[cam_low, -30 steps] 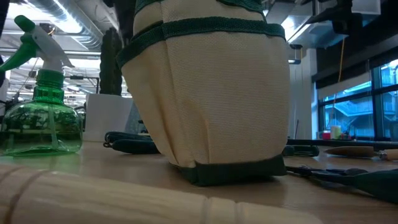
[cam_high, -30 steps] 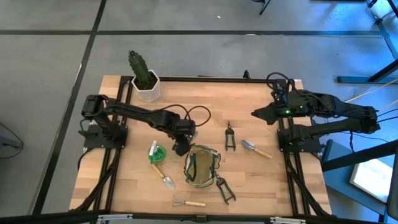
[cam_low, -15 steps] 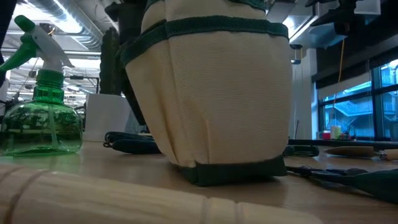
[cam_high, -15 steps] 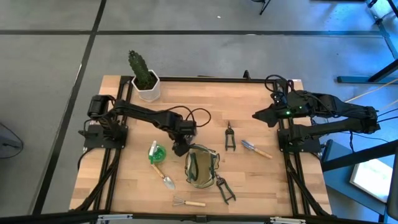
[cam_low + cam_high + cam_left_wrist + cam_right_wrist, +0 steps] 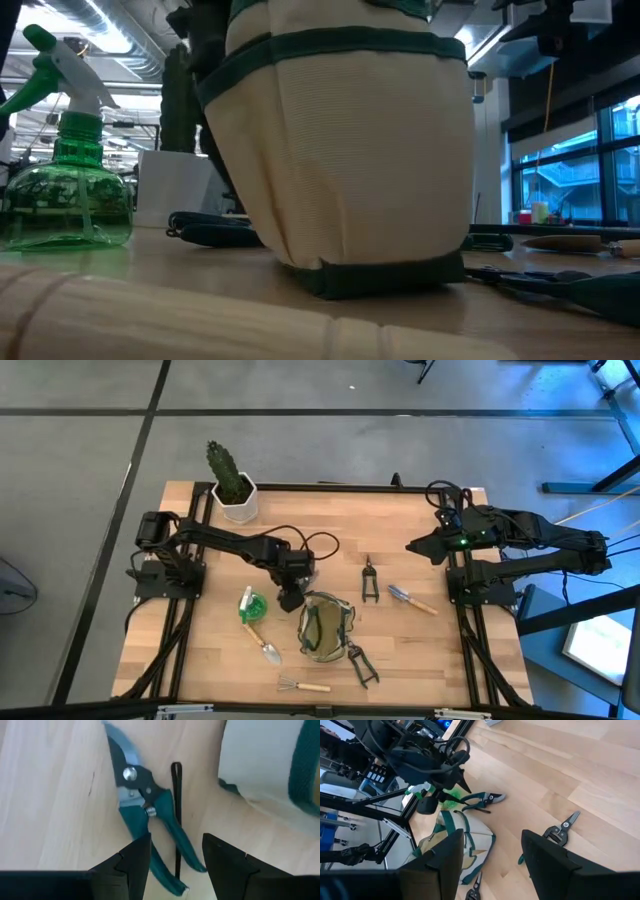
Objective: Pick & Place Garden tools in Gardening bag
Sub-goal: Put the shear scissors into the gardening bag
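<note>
The gardening bag (image 5: 325, 628) stands upright near the middle of the tabletop (image 5: 420, 660), and from above nothing can be made out inside it, so the task looks barely begun. Every tool visible lies outside the bag. The green spray bottle (image 5: 251, 606) and a wooden-handled trowel (image 5: 262, 643) lie on the bag's cactus side. A little wire rake (image 5: 303, 685) lies near the tabletop's front edge below the bag, and dark snips (image 5: 362, 664) lie just beside the bag's lower corner. Another pair of snips (image 5: 369, 579) and a second trowel (image 5: 411, 598) lie on the far side of the bag, toward the right arm.

The left end effector (image 5: 291, 596) hovers just beside the bag's upper left corner. Its fingers are partly open and hold nothing. Between them its wrist view shows teal-handled pruning shears (image 5: 145, 820) lying flat on the wood, close to the bag's wall, with the handles pointing toward the fingers. Picking up these shears appears to be the step in hand.

The right end effector (image 5: 412, 544) waits well away from the bag, near its own base, fingers half open and empty. The cactus pot (image 5: 235, 498) sits at the far corner, untouched.
</note>
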You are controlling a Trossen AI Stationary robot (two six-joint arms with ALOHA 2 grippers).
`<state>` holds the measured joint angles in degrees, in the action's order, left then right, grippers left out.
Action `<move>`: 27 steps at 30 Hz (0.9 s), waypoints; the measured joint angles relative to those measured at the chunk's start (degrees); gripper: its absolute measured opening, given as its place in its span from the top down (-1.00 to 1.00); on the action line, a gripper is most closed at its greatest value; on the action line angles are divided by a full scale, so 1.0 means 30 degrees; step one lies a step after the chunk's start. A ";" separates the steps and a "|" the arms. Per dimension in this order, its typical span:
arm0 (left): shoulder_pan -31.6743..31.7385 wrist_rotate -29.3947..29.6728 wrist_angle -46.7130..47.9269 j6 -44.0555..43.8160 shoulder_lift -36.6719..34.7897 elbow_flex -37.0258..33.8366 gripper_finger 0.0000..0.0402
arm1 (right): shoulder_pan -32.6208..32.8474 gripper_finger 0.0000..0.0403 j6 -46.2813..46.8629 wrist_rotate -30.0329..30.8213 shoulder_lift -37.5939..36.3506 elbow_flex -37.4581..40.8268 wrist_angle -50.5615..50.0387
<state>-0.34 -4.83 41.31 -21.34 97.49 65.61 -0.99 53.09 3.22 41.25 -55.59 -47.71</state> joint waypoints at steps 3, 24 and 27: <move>-0.0075 0.0289 0.0179 0.0322 -0.0218 -0.0186 0.14 | 0.0000 0.00 -0.0003 0.0007 -0.0022 0.0000 -0.0036; 0.0509 0.1679 -0.1318 0.1689 -0.0414 -0.2063 0.14 | -0.0007 0.00 0.0529 0.0556 -0.0015 0.0007 -0.0036; 0.0315 0.1601 -0.1396 0.1683 -0.0414 -0.2063 0.14 | -0.0007 0.00 0.0587 0.0825 -0.0015 0.0007 -0.0032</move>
<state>0.61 -0.03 37.13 -16.29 96.25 59.42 -1.02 54.85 5.70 41.21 -55.57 -47.80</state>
